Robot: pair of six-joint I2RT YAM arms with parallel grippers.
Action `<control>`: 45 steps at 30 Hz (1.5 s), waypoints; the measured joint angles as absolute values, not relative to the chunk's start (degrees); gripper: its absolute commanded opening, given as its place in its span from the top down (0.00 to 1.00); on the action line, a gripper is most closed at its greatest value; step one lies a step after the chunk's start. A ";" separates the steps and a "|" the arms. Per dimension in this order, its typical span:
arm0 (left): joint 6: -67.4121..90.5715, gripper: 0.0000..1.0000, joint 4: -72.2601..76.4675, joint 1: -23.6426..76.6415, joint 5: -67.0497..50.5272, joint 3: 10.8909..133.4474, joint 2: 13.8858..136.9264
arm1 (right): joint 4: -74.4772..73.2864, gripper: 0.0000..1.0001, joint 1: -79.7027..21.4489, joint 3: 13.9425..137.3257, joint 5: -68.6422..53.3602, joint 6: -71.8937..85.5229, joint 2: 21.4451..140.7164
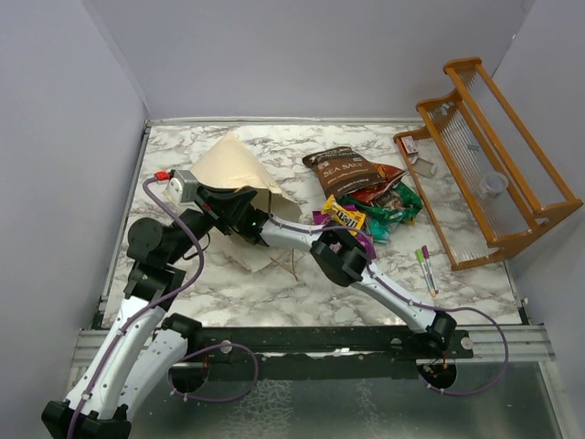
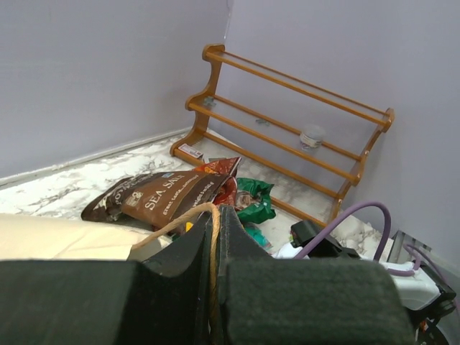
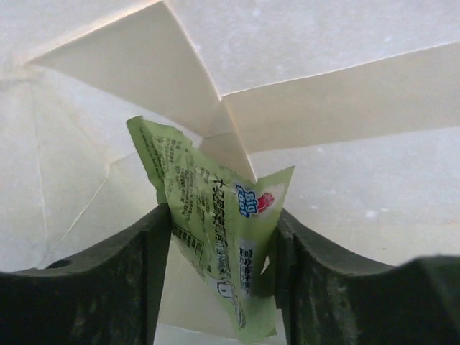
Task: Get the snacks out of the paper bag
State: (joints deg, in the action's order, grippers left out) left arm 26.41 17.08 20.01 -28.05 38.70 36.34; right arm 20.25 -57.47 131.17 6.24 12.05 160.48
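The beige paper bag (image 1: 236, 165) lies tilted at the far left, mouth toward the arms. My left gripper (image 1: 196, 190) is shut on its twisted cord handle (image 2: 172, 224), pinched between the jaws (image 2: 215, 215). My right gripper (image 1: 245, 219) reaches into the bag's mouth. In the right wrist view it (image 3: 221, 215) is closing on a light-green packet (image 3: 215, 237) inside the bag (image 3: 345, 72). On the table to the right lie the dark-brown Sea Salt bag (image 1: 347, 169), an orange-red bag (image 1: 379, 189), green bags (image 1: 398, 208), a yellow candy wrapper (image 1: 345, 215) and a purple packet (image 1: 366, 245).
A wooden rack (image 1: 489, 155) stands along the right wall with a small clear cup (image 1: 494, 183) on it. Green and pink marker pens (image 1: 425, 265) lie in front of the rack. Grey walls close in the table's left, back and right sides.
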 measured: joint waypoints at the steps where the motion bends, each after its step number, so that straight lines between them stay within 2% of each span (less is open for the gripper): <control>1: 26.50 1.00 17.04 20.01 -28.08 38.70 36.21 | 21.17 0.60 -57.47 131.52 5.89 12.36 160.97; 10: 24.88 1.00 11.75 20.01 -27.14 38.76 33.08 | 24.08 0.98 -57.32 132.79 4.80 12.99 162.32; 26: 18.63 1.00 4.51 20.01 -1.83 35.46 24.58 | 26.65 0.99 -57.23 107.04 5.28 10.39 142.71; 32: 18.44 1.00 4.34 20.01 0.99 33.69 25.04 | 27.46 0.99 -57.56 102.13 5.30 10.41 139.55; 45: 18.20 1.00 7.09 20.01 2.85 34.92 31.59 | 30.20 0.99 -58.87 79.02 4.12 11.84 125.71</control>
